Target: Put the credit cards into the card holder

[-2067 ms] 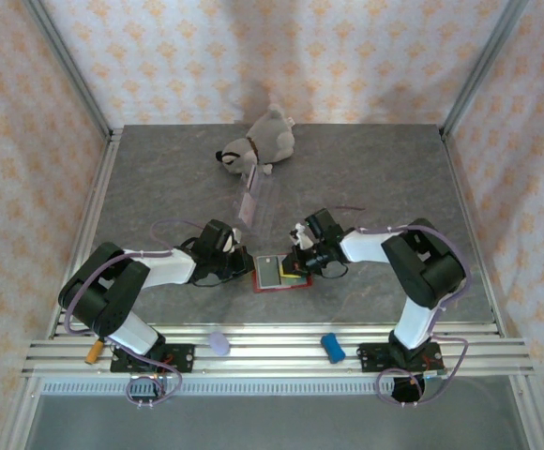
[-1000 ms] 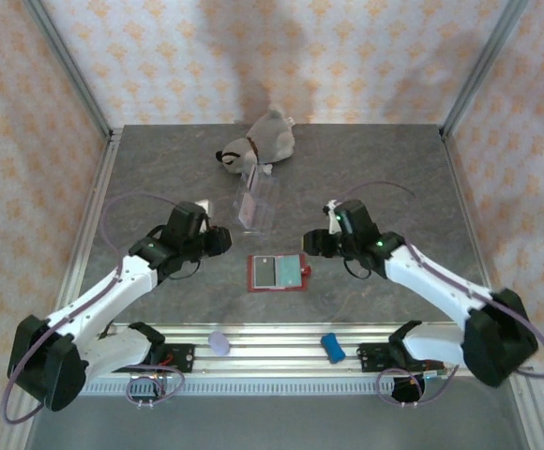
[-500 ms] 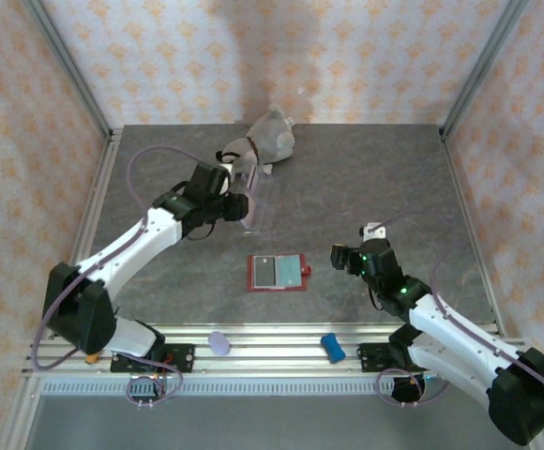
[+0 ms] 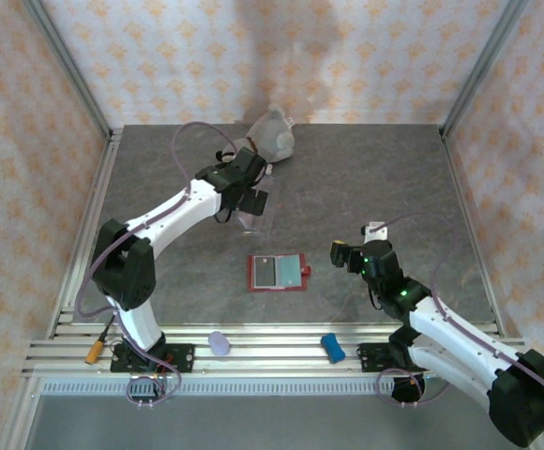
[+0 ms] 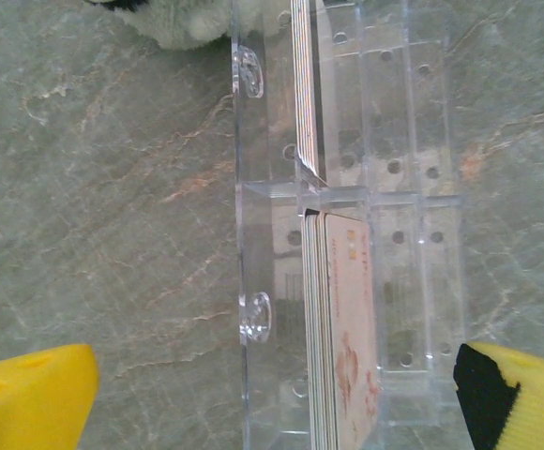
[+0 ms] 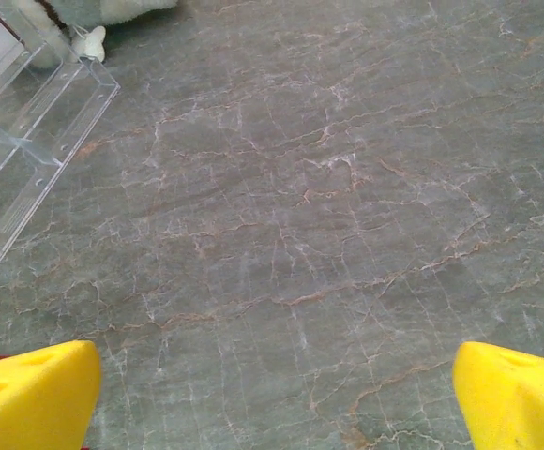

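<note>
From the top camera, a small red square folding card holder (image 4: 278,273) lies open and flat on the grey marbled worktop (image 4: 394,178), in the middle and nearer the arms than the back wall, with a teal-green credit card (image 4: 293,272) on its right half and a darker panel on its left. Behind it, a clear plastic case (image 4: 252,218) with compartments rests just in front of a grey plush toy (image 4: 272,137). The left arm stretches far across, and the left gripper (image 4: 250,201) hangs over the case. The right gripper (image 4: 340,253) sits low over bare worktop to the right of the card holder and apart from it; how wide either one stands cannot be told from this height. In the left wrist view, the left gripper (image 5: 272,408) is spread wide, its yellow fingertips (image 5: 28,398) at the two lower corners. The clear plastic case (image 5: 347,197) runs up between them, holding credit cards (image 5: 340,328) stacked on edge in the near compartment and more in the far one. In the right wrist view, the right gripper (image 6: 272,403) is equally wide with nothing between its yellow fingertips (image 6: 521,398), only worktop (image 6: 300,206); the clear plastic case (image 6: 23,122) and the plush toy (image 6: 113,9) lie at the upper left.
</note>
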Controlling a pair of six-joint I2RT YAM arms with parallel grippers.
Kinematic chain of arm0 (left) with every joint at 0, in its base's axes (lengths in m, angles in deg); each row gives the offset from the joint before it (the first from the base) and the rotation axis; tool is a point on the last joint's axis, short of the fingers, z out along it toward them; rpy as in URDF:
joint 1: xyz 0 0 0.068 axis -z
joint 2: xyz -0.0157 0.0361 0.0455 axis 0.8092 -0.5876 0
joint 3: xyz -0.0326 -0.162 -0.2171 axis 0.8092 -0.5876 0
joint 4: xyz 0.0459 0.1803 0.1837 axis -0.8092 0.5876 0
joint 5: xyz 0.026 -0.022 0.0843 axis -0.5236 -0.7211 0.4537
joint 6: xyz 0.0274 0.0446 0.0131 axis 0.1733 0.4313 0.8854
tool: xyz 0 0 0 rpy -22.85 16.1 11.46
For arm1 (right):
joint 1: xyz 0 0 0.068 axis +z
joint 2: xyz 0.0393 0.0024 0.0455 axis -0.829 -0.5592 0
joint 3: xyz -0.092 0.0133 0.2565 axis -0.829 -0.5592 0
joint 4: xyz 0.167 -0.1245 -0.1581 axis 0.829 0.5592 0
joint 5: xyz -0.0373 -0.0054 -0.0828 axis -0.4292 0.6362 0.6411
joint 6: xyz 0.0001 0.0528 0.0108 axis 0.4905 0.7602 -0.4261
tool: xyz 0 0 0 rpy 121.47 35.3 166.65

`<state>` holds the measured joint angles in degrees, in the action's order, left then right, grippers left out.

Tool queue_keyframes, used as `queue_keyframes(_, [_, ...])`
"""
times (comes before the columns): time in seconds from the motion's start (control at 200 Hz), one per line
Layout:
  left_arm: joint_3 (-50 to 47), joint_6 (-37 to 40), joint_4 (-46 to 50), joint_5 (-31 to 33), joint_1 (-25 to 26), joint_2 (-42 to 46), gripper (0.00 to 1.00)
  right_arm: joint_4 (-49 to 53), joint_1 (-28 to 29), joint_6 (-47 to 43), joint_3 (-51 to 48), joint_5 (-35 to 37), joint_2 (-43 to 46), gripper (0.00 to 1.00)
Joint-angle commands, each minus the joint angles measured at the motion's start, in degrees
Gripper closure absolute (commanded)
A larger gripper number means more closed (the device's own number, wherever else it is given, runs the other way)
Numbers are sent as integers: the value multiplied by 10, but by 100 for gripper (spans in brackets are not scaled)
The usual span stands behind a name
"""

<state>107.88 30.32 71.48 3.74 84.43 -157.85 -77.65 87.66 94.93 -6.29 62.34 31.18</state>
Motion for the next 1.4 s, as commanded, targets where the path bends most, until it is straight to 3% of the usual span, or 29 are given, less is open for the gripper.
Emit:
queue_keyframes(0.0, [30, 21, 56, 91, 8, -29, 1, -18, -2, -9, -11, 16, 7, 3])
queue_keyframes(0.345, [43, 39, 57, 154, 9, -92, 0, -22, -2, -9, -12, 16, 6, 2])
queue_keyframes(0.696, [30, 46, 37, 210, 15, -71, 2, -21, -2, -9, -12, 16, 6, 1])
queue_keyframes(0.986, [25, 48, 22, 209, 15, -52, 28, -21, -2, -9, -12, 14, 6, 1])
queue_keyframes(1.156, [36, 44, 32, 204, 17, -62, 59, -21, -2, -9, -11, 15, 6, 1])
queue_keyframes(1.397, [38, 46, 33, 187, 18, -64, 78, -21, -2, -8, -13, 16, 6, 1])
